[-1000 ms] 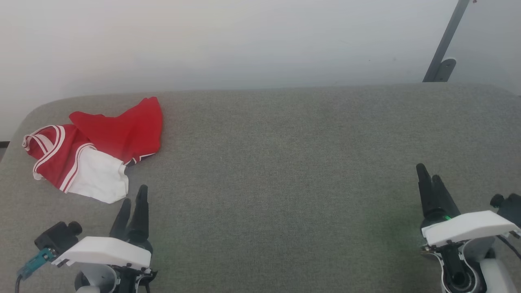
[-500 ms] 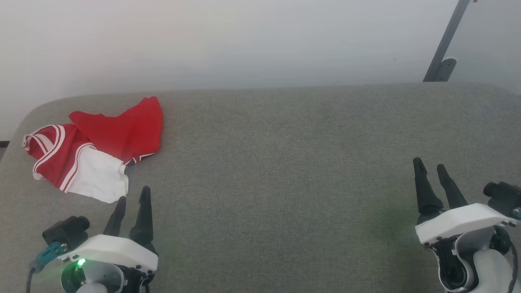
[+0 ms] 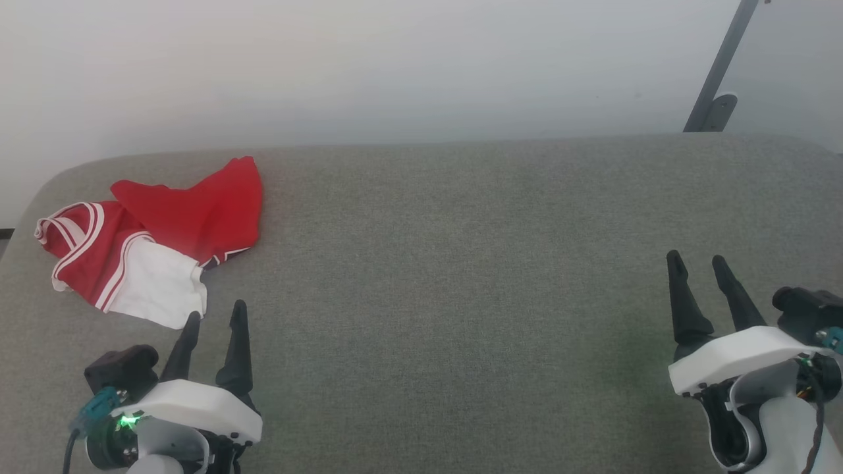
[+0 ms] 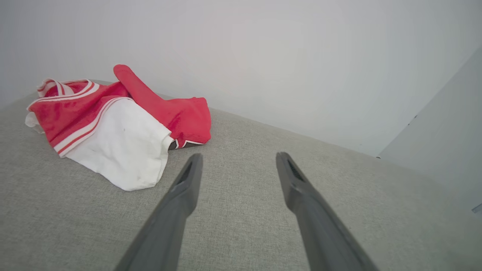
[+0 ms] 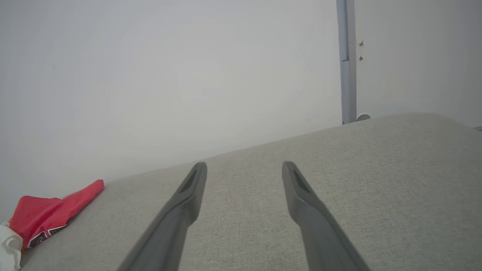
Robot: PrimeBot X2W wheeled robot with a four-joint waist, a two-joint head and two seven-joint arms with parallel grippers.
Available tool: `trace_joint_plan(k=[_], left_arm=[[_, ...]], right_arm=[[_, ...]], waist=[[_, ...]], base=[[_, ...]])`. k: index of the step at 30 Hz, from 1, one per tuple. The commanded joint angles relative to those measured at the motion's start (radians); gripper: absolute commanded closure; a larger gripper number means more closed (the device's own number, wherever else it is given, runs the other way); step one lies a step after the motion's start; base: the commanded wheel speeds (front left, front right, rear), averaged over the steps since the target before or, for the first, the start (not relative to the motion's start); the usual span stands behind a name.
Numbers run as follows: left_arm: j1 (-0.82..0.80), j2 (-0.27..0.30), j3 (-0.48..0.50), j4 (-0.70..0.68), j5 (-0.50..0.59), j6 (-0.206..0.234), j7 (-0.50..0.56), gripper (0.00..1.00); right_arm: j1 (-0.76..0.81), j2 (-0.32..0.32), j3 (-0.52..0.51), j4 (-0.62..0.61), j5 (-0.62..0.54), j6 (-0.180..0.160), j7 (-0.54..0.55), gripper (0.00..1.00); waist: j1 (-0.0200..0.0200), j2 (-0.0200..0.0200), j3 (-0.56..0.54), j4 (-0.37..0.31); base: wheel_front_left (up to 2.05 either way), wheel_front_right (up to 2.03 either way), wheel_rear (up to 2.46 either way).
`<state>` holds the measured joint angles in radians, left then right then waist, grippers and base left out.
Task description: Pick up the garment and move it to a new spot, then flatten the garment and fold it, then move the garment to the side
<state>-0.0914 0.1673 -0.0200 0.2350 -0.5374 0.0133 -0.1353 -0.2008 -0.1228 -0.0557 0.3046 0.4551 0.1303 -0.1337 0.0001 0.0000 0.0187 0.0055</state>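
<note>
The garment (image 3: 151,240) is a red jersey with a white sleeve and white-striped trim, lying crumpled at the far left of the grey padded surface (image 3: 448,276). In the left wrist view the garment (image 4: 116,120) lies just ahead and to the left of the fingers. My left gripper (image 3: 216,315) is open, its tips just short of the white sleeve's near edge, holding nothing. My right gripper (image 3: 695,258) is open at the right side, far from the garment (image 5: 45,216), which shows at the lower left of the right wrist view. Both grippers (image 4: 238,158) (image 5: 244,166) have nothing between their fingers.
A pale wall rises behind the surface's far edge. A grey metal pole (image 3: 721,66) with a bracket stands behind the far right corner. The surface's left corner is rounded, close to the garment.
Both grippers have turned at the wrist so that their fingers now show spread apart. The left one has shifted a little right and the right one a little up. The garment has not moved.
</note>
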Motion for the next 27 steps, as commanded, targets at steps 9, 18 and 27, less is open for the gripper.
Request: trace_joint_plan(k=[9, 18, 27], left_arm=[[-0.02, 0.015, -0.008, 0.004, 0.109, 0.013, -0.032, 0.0], [-0.022, 0.016, -0.008, 0.017, 0.187, 0.012, -0.055, 0.0], [-0.022, 0.011, -0.002, 0.035, 0.263, 0.002, -0.074, 0.0]], right_arm=[[-0.035, -0.008, -0.011, 0.0, -0.117, 0.0, -0.034, 0.0], [-0.04, -0.013, -0.029, 0.004, -0.192, 0.001, -0.057, 0.0], [-0.04, -0.013, -0.034, 0.003, -0.26, 0.0, -0.077, 0.0]], waist=[[0.0, 0.0, 0.004, 0.001], [0.0, 0.0, 0.006, 0.003], [0.0, 0.0, 0.007, 0.006]], base=[[0.0, 0.0, 0.0], [0.0, 0.0, 0.0], [0.0, 0.0, 0.0]])
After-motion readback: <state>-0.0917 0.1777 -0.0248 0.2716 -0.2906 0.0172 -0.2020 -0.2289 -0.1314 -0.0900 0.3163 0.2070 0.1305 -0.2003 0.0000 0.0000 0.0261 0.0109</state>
